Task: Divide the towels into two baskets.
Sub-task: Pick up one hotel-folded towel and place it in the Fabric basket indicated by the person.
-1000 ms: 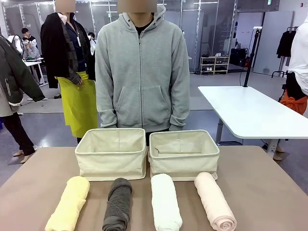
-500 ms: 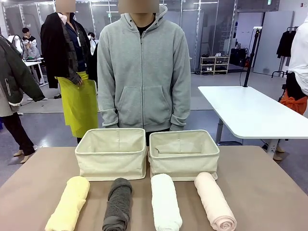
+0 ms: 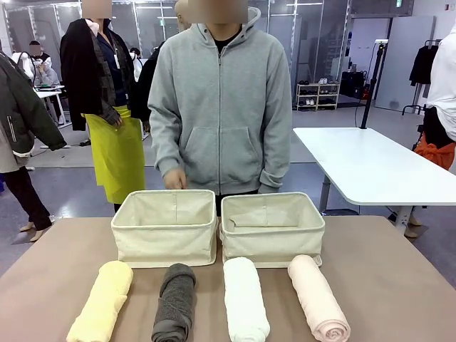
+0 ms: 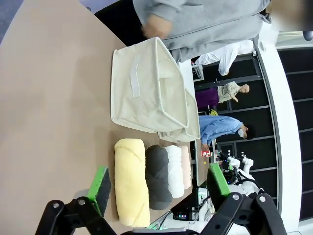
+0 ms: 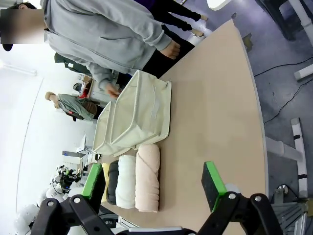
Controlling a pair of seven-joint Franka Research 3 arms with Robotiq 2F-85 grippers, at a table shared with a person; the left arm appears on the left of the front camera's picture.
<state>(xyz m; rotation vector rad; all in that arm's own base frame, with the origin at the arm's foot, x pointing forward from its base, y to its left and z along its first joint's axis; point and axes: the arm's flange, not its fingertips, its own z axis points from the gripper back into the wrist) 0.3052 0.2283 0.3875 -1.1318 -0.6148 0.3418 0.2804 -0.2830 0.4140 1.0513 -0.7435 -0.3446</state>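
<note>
Four towels lay in a row on the counter (image 3: 399, 285), 9 to 3 o'clock: yellow (image 3: 102, 303), grey (image 3: 175, 303), white (image 3: 245, 299), pink (image 3: 318, 298). All were rolled, with long axes roughly 6 to 12. The yellow's far end leaned to 1 o'clock, the pink's to 11, and the grey and white ran near straight. The pink's spiral end faced 6. At the row's 12 o'clock, two baskets stood side by side, the left basket (image 3: 165, 246) nearly touching the right basket (image 3: 272, 246), their long sides running 9 to 3. A person stood at 12 with one hand (image 3: 174, 179) over the left basket's far rim; contact unclear. The left fingers (image 4: 101, 185) were spread wide, holding nothing, above the counter. The right fingers (image 5: 213, 180) were the same, wide apart and bare.
</note>
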